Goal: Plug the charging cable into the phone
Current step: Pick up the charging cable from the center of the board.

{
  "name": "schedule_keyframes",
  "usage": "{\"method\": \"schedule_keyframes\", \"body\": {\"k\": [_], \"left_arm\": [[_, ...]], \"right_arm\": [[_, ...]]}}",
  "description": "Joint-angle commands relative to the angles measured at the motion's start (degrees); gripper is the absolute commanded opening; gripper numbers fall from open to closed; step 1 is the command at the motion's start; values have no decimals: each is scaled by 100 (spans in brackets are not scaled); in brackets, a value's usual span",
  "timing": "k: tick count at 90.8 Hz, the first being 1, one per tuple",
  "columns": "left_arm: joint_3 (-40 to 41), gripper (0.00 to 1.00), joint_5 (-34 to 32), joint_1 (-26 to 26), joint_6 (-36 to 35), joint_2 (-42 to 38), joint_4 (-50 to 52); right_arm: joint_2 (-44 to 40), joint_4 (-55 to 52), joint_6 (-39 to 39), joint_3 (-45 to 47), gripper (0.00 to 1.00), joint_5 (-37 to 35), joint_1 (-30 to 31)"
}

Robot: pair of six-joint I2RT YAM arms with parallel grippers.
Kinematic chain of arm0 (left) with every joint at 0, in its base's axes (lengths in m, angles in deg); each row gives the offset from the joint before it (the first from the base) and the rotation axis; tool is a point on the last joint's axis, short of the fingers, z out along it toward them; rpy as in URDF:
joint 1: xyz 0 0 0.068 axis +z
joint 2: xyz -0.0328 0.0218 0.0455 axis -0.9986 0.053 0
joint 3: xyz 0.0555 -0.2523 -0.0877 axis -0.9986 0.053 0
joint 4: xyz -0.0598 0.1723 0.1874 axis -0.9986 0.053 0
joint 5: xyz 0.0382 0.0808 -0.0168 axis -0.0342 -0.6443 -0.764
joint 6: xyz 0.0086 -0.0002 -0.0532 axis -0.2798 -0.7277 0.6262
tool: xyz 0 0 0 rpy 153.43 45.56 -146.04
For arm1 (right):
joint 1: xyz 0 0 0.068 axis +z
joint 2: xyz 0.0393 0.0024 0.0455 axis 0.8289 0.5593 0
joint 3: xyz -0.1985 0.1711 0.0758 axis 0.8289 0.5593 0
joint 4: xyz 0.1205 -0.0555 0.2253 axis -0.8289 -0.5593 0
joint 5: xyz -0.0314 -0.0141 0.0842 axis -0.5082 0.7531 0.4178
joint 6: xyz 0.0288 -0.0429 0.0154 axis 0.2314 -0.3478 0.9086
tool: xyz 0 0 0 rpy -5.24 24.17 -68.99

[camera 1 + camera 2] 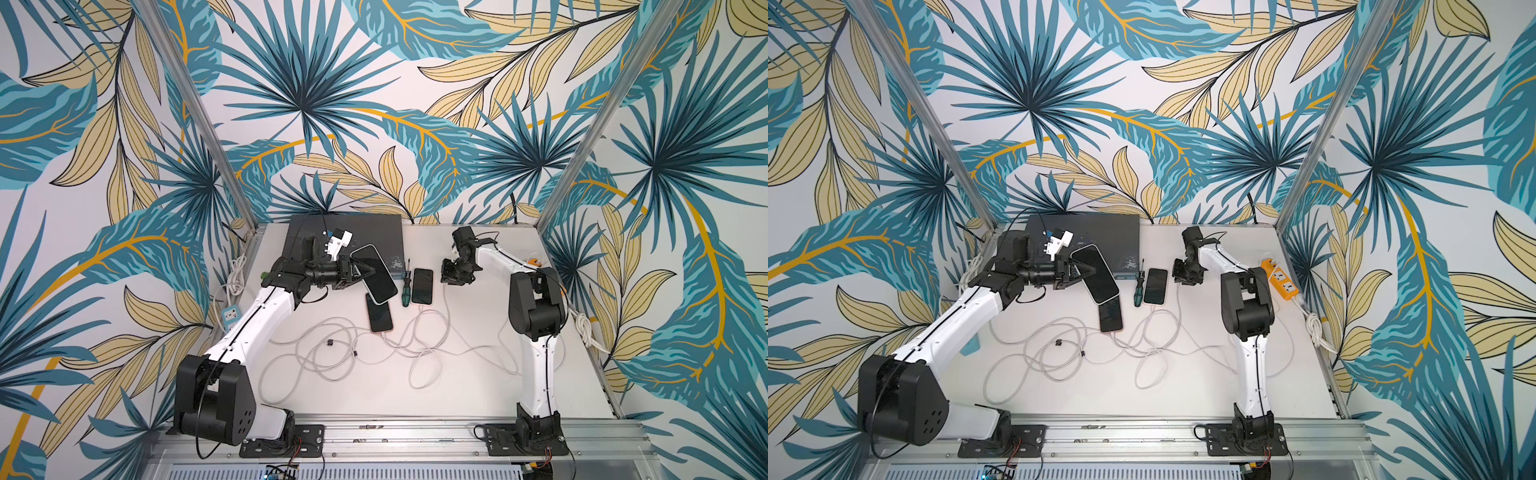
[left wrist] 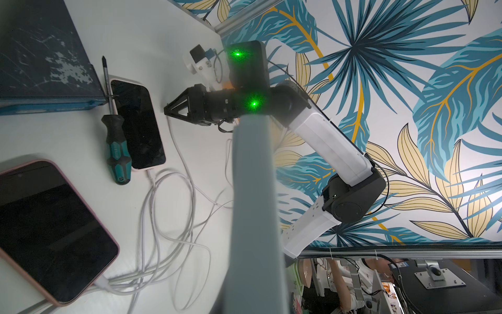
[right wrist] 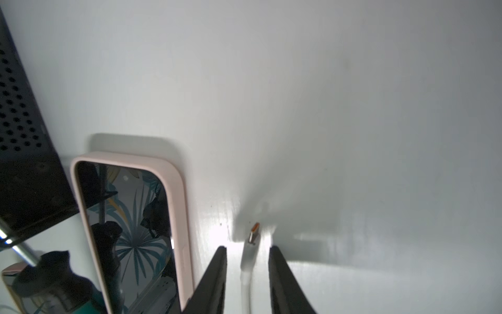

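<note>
My left gripper [image 1: 365,270] is shut on the front and back of a large light-cased phone [image 1: 380,286] at one long side, holding it tilted above the table. In the left wrist view this phone shows only as a grey edge [image 2: 255,204]. My right gripper [image 3: 247,247] is down at the table, to the right of a pink-cased phone [image 3: 179,206]. It stands open around the white plug of the charging cable [image 3: 250,255], with a gap on each side. The plug's metal tip [image 3: 254,231] points away from the jaws. From the plug the cable [image 1: 445,307] trails toward the front.
Two more phones [image 1: 422,286] [image 1: 379,316] lie on the table [image 1: 478,395] with cables plugged in. A green-handled screwdriver [image 1: 406,291] lies between them. A dark box [image 1: 374,230] sits at the back. Loose white cable loops [image 1: 332,353] cover the middle. An orange power strip [image 1: 1283,282] is at the right.
</note>
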Motion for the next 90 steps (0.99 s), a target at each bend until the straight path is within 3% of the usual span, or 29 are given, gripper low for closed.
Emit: {"method": "schedule_keyframes", "body": {"k": [1, 32, 58, 66, 73, 90], "left_arm": [[31, 0, 114, 22, -120, -237, -112], [-2, 0, 128, 18, -172, -219, -33], [46, 0, 119, 22, -184, -211, -49], [64, 0, 114, 22, -155, -200, -90], [71, 0, 119, 22, -155, -216, -76], [36, 0, 119, 22, -197, -249, -8]], "right_arm": [[272, -639, -63, -72, 30, -495, 174], [850, -1189, 115, -622, 28, -936, 325], [940, -1224, 99, -598, 16, -1113, 325], [946, -1187, 84, -597, 8, -1217, 325], [882, -1102, 29, -568, 0, -1290, 325], [205, -314, -240, -127, 0, -938, 288]]}}
